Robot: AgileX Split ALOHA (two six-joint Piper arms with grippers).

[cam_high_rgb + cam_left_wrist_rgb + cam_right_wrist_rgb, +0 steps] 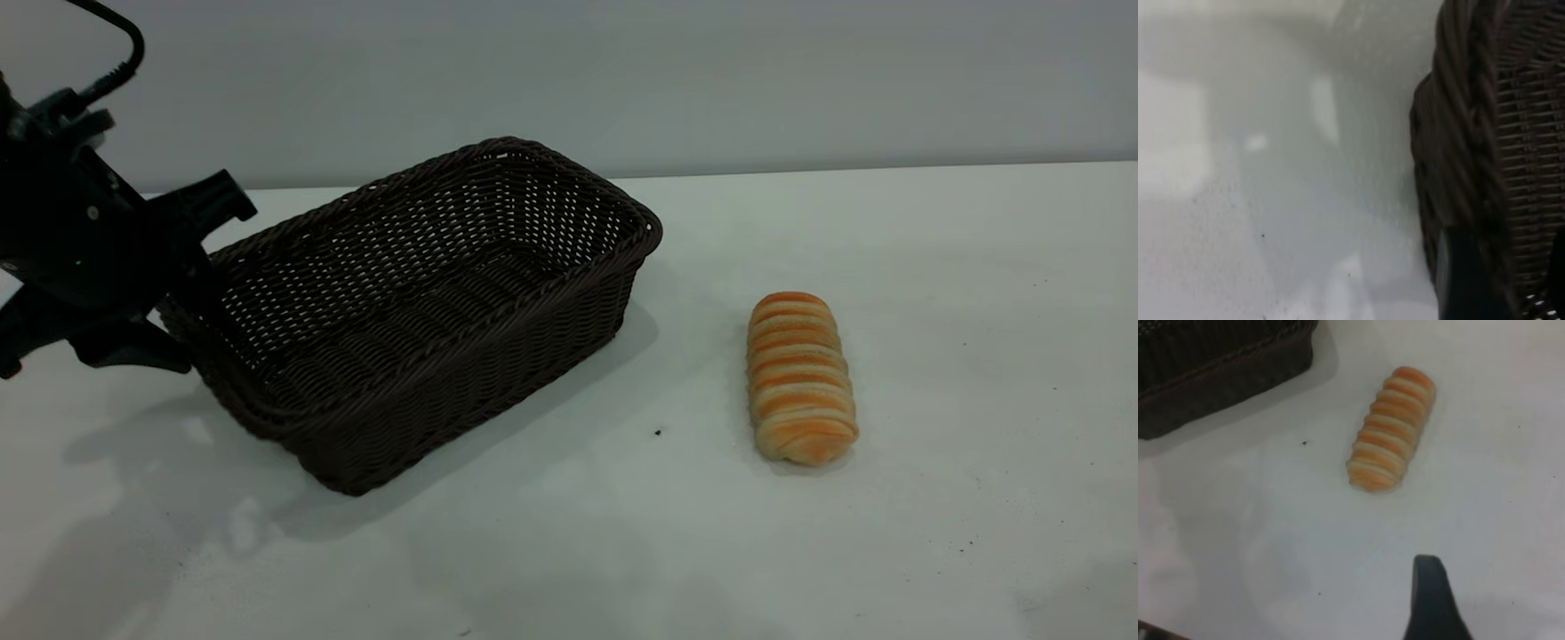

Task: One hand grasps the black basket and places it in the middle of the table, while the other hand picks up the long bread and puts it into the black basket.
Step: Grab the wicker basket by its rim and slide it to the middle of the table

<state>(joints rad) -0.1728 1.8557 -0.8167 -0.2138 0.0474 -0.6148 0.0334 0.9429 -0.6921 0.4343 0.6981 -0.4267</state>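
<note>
The black basket [427, 302] stands left of the table's middle, turned at an angle, and it is empty. My left gripper [182, 293] is at the basket's left short end, closing on the braided rim. In the left wrist view the rim [1458, 133] runs between the dark fingers [1465, 280]. The long bread [800, 378] lies on the table [978, 356] to the right of the basket, apart from it. It also shows in the right wrist view [1391, 430]. My right gripper [1498, 607] hovers above the table short of the bread, open and empty, with one finger [1430, 593] showing.
A corner of the basket [1218, 373] shows in the right wrist view, with bare table between it and the bread. The grey wall [711, 71] runs behind the table's far edge.
</note>
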